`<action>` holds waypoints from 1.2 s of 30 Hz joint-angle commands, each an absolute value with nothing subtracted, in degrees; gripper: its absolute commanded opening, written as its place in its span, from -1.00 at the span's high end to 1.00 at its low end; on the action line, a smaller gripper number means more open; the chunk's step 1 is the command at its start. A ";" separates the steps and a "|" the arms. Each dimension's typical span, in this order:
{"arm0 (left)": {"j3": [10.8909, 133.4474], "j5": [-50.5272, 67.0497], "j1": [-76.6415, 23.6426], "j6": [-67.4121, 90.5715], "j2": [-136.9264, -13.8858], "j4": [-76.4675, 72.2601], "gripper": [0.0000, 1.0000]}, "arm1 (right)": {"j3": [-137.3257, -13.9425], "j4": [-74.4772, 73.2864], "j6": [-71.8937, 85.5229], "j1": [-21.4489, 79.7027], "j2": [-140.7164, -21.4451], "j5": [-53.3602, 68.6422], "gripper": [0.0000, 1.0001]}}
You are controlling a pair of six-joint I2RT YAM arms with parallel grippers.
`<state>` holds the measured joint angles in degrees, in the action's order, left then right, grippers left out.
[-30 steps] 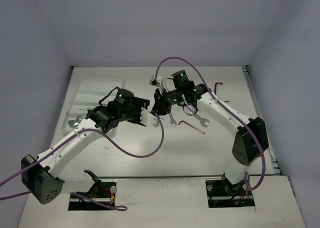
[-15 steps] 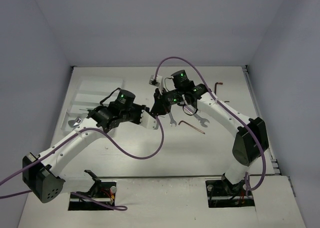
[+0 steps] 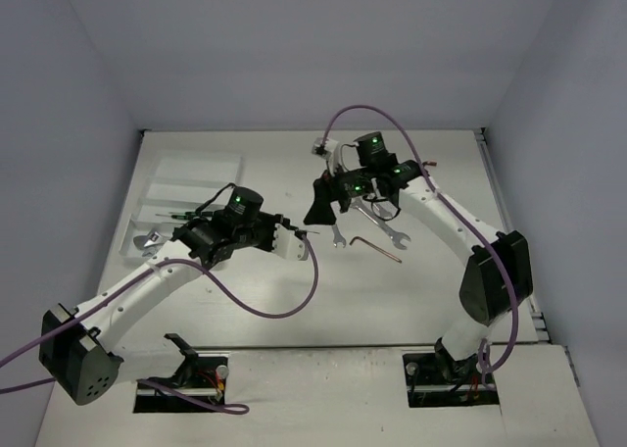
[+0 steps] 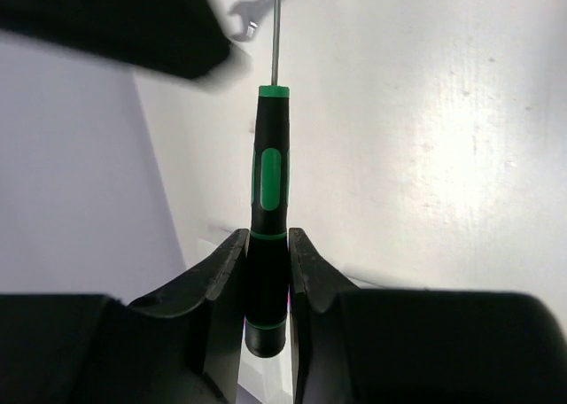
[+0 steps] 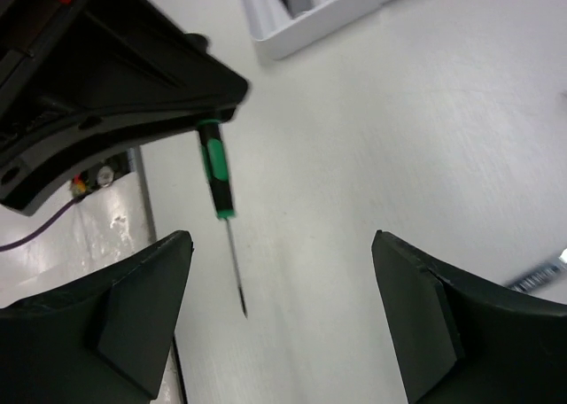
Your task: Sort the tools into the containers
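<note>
My left gripper (image 3: 292, 239) is shut on the black lower handle of a thin green-black screwdriver (image 4: 268, 169), whose shaft points away from the wrist. In the left wrist view the fingers (image 4: 226, 267) press both sides of the handle. My right gripper (image 3: 318, 210) hangs open just beyond the screwdriver's tip, with nothing between its jaws. The right wrist view shows the screwdriver (image 5: 215, 175) sticking out of the left gripper (image 5: 115, 94) above the table. The white tray (image 3: 191, 173) of containers lies at the back left, holding a screwdriver (image 3: 168, 215) and a silver wrench (image 3: 147, 241).
Three silver wrenches (image 3: 336, 234) (image 3: 394, 234) and a red-brown hex key (image 3: 377, 247) lie on the table under the right arm. Another hex key (image 3: 427, 163) rests at the back right. The tray's corner (image 5: 310, 19) shows in the right wrist view.
My right gripper has opened, let go of the screwdriver and pulled back to the right. My left gripper has shut on the handle and drawn it slightly nearer.
</note>
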<state>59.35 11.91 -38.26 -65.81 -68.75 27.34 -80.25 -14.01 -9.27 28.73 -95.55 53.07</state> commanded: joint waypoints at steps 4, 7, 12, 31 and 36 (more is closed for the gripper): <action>56.41 12.43 -32.41 -47.86 -68.77 16.74 1.00 | -79.63 -12.35 -6.41 14.00 -86.15 43.10 -0.61; 57.69 12.80 -28.63 -32.44 -69.63 12.20 1.00 | -79.53 -12.30 -4.10 11.33 -85.07 38.44 -0.61; 67.60 -4.68 -21.53 6.10 -75.67 14.58 1.00 | -77.58 -11.85 0.00 10.47 -82.58 29.76 -0.61; 68.13 -17.40 -2.91 71.99 -84.75 31.23 1.00 | -67.51 -10.96 3.84 10.46 -76.30 27.75 -0.61; 68.15 -14.10 0.33 75.85 -90.18 30.47 1.00 | -65.98 -10.90 3.52 10.46 -75.20 27.28 -0.61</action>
<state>67.60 -16.12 -2.00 68.10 -88.07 31.14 -66.56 -13.63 3.43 10.22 -77.94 28.09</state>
